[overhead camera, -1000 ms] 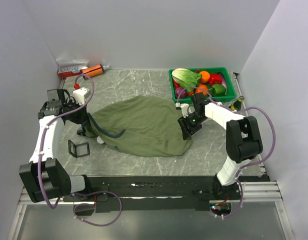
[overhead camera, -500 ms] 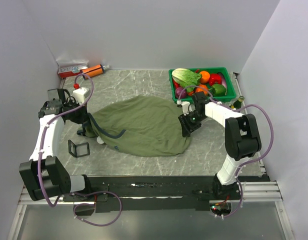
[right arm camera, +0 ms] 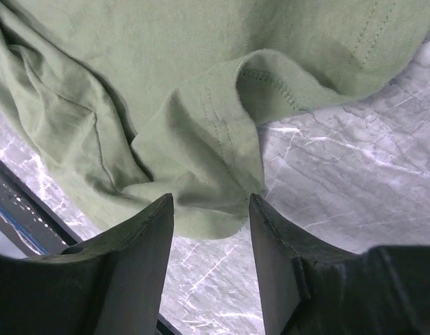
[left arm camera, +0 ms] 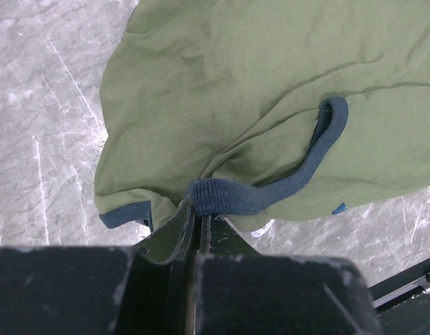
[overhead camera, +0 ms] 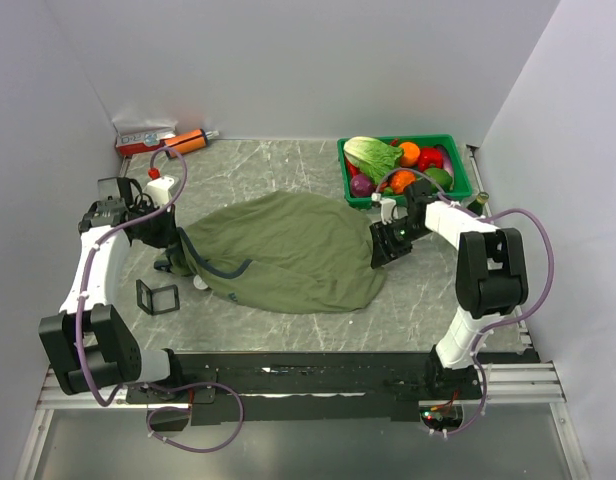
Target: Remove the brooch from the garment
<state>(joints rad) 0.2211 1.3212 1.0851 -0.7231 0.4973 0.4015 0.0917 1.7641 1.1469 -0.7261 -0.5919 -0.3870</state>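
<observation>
Two small shifts over the last second: the right gripper (right arm camera: 209, 202) has slid outward from over the cloth to the garment's (overhead camera: 288, 250) far-right edge, next to the green basket (overhead camera: 464, 165), while the left arm has barely moved. The right gripper's fingers are spread apart with nothing between them, hanging over a folded hem (right arm camera: 271, 84) where the olive cloth meets bare tabletop (overhead camera: 268, 170). The left gripper (left arm camera: 199, 222) is clenched on the navy collar (left arm camera: 271, 195), pinning that end of the shirt. I take this as a repositioning to spread or turn the garment, not an approach to the pin, since nothing round or whitish shows in the right wrist view. The brooch (overhead camera: 200, 282), as far as I can judge, is the small whitish speck peeking from under the garment's near-left edge (the left wrist view shows a pale bit in the same place, just below the collar band, too tucked under to be sure). That puts it just beside the clamped left gripper and well apart from the free right one, with the whole width of the shirt between them, so the free gripper would have to cross back over or the cloth be turned before the brooch can be taken
</observation>
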